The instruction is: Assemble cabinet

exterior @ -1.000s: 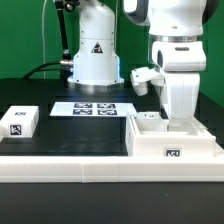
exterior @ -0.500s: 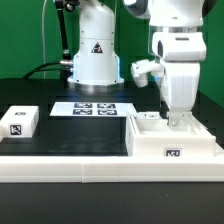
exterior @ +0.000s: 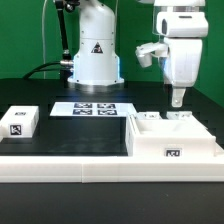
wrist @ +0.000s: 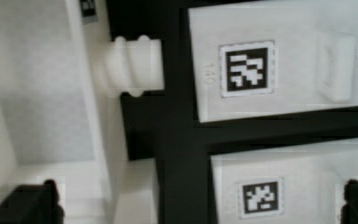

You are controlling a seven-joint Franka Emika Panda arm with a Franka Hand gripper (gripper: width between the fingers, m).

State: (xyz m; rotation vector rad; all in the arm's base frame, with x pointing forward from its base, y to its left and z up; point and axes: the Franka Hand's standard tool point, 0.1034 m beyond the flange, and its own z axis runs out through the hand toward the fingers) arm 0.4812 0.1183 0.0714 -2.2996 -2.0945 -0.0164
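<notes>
The cabinet (exterior: 172,140) is the big white box at the exterior view's right, with a tag on its front face. My gripper (exterior: 177,98) hangs straight above the cabinet's top, clear of it and empty. In the wrist view the gripper (wrist: 194,200) is open, with one dark fingertip (wrist: 25,205) at each side. Between and beyond them lie white tagged panels (wrist: 309,70) and a ribbed white knob (wrist: 131,65). A small white tagged block (exterior: 18,122) lies on the black table at the exterior view's left.
The marker board (exterior: 93,108) lies flat behind the middle of the table. The white robot base (exterior: 93,55) with a triangle sticker stands behind it. A long white ledge (exterior: 60,168) runs along the front.
My gripper has risen from inside the top of the cabinet to a short way above it. The cabinet and the small block have not moved.
</notes>
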